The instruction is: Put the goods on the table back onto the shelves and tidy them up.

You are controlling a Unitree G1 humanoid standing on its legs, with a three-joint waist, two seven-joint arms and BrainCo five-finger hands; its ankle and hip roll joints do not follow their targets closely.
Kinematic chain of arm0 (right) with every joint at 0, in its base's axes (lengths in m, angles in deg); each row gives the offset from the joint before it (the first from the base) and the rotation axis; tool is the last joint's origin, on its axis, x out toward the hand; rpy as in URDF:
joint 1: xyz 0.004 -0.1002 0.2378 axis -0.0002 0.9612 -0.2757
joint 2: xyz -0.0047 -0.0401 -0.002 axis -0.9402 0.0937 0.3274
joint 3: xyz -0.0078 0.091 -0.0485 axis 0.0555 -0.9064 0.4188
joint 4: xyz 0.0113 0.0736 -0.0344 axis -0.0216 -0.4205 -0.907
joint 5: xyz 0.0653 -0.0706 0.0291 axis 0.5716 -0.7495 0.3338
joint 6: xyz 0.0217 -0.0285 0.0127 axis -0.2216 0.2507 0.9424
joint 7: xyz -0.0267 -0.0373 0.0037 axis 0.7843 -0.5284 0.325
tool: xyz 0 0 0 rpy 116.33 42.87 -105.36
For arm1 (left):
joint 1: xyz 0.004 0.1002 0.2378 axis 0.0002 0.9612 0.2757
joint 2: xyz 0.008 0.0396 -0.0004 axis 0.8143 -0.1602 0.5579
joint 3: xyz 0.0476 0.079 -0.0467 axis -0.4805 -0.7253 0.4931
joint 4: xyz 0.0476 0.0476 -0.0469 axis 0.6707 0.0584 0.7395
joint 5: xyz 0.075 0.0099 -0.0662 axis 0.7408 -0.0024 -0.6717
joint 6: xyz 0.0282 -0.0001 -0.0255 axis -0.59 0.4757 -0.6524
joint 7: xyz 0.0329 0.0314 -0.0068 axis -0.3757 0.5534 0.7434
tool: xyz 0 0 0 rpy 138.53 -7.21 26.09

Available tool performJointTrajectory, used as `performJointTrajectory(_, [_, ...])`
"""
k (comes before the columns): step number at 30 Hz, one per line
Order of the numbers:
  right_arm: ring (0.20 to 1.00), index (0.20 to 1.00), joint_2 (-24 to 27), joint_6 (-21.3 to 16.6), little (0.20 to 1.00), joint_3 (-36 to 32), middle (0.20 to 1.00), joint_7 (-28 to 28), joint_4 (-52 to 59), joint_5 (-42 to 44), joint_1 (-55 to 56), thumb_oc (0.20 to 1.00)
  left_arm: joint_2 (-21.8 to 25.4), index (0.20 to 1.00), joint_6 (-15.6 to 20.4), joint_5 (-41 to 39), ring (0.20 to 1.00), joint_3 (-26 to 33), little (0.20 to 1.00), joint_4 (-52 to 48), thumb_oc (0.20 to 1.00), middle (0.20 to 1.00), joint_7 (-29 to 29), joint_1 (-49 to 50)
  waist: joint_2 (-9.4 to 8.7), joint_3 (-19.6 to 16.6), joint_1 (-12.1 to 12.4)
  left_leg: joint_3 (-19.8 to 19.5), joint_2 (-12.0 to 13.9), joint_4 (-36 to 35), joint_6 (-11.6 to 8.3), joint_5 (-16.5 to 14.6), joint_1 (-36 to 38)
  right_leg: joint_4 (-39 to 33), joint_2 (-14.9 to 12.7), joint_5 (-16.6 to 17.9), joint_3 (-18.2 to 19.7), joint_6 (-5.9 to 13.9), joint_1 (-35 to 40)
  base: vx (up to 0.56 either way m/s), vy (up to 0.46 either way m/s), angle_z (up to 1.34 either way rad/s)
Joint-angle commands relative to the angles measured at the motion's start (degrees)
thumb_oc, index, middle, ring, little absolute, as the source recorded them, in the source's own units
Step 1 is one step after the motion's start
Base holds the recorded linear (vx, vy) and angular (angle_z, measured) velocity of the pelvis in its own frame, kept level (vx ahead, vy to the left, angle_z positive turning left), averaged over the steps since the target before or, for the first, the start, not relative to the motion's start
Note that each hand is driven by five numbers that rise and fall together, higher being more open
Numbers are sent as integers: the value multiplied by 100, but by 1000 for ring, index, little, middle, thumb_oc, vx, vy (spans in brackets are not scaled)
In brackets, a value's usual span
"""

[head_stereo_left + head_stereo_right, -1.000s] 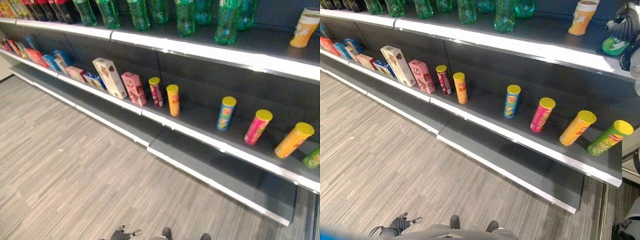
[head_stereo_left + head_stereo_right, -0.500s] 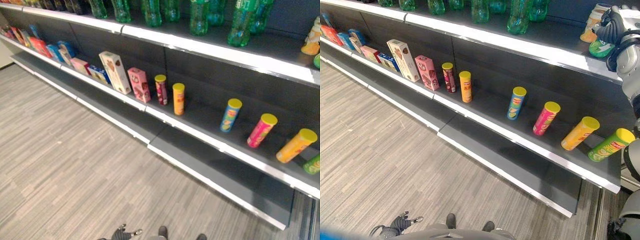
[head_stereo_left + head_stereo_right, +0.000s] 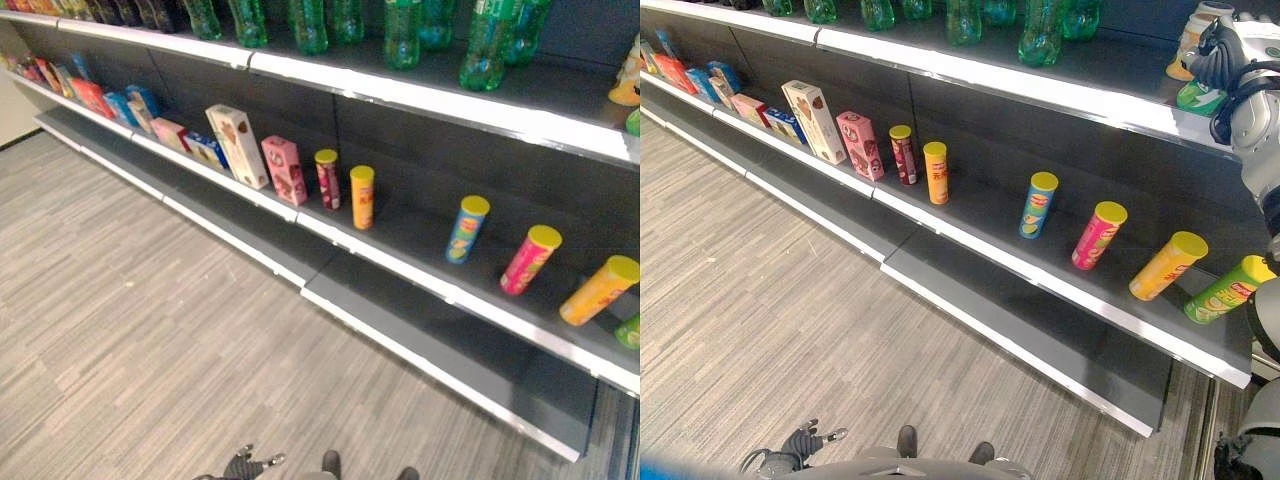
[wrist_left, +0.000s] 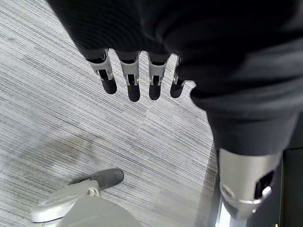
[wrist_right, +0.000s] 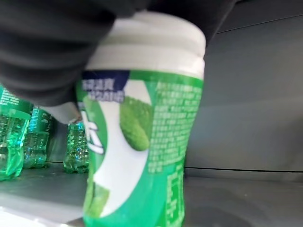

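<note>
Right hand (image 3: 1223,48) was raised at the top shelf (image 3: 1040,85), far right end, fingers wrapped round a green tub with a white lid (image 5: 142,127); its green base (image 3: 1200,97) showed under the hand, at the shelf surface, though whether it rested there could not be told. An orange-and-white cup (image 3: 1193,38) stood just behind it on the same shelf. Green bottles (image 3: 400,30) lined the top shelf further left. Left hand (image 4: 137,78) hung low beside the body over the grey floor (image 3: 130,330), fingers straight and loose, holding nothing. Middle shelf (image 3: 420,275) carried, from left, a run of small boxes (image 3: 100,98), a tall cream box (image 3: 237,146), a pink box (image 3: 284,170), a dark red tube (image 3: 327,179), an orange tube (image 3: 362,197), then well apart a blue tube (image 3: 467,229), a pink tube (image 3: 530,259), a yellow-orange tube (image 3: 599,290) and a green tube (image 3: 1227,290), all with yellow lids. The last three stood upright. Bottom shelf (image 3: 440,340) was dark.
</note>
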Motion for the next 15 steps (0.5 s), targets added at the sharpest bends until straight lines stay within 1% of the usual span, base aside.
performJointTrajectory(1, [200, 200, -1, -29, 200, 566, 200, 81, -317, -144, -1003, 200, 294, 1000, 148, -163, 1000, -57, 1000, -23, 1000, 1000, -91, -214, -576, 61, 181, 54, -148, 20, -244, -723, 430, 64, -162, -928, 718, 362, 324, 0, 0, 0])
performJointTrajectory(9, [200, 200, -9, -43, 200, 762, 200, 72, -515, -122, -1275, 200, 278, 1000, 168, -195, 1000, -33, 1000, -8, 1000, 1000, -117, -174, -574, 109, 248, -59, -154, 20, -287, -634, 326, 64, -182, -920, 625, 361, 278, -3, -13, 5])
performJointTrajectory(15, [200, 200, -55, -118, 200, 1005, 200, -191, -654, 77, -1444, 200, 310, 1000, 194, -242, 1000, -36, 1000, -26, 1000, 1000, -92, -158, -588, 131, 291, -139, -157, 20, -327, -585, 277, 64, -176, -928, 544, 354, 280, -3, -22, 8])
